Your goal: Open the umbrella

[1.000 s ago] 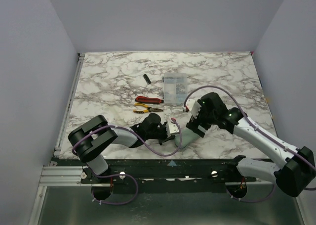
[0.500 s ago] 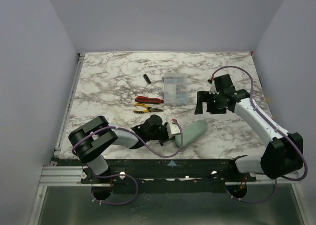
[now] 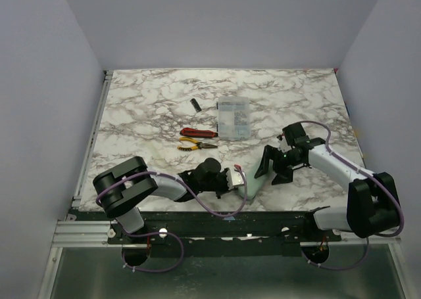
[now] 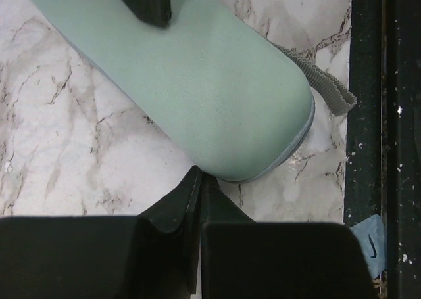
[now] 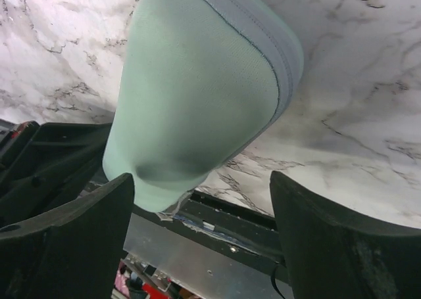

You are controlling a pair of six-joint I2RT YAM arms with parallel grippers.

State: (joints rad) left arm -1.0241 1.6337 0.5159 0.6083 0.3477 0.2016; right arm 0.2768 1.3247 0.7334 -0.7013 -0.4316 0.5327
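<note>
from above, right tool [image 3: 272, 171] has swung back down to straddle the one umbrella [image 3: 253, 186], mint-cased, near the front edge of the worktop [image 3: 145, 108]. left wrist: left tool [image 4: 198, 190] pressed together, tip at the case's rounded end; one grey strap [image 4: 325, 89]. right wrist: two fingers [image 5: 66, 240] spread, case between.

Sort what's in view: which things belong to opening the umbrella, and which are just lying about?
Job:
- mint-green umbrella case
- left claw, shut at the case's end
- right claw, open, astride the case

Lying about:
- clear parts box
- red-handled tool
- yellow-handled pliers
- small black object
</note>
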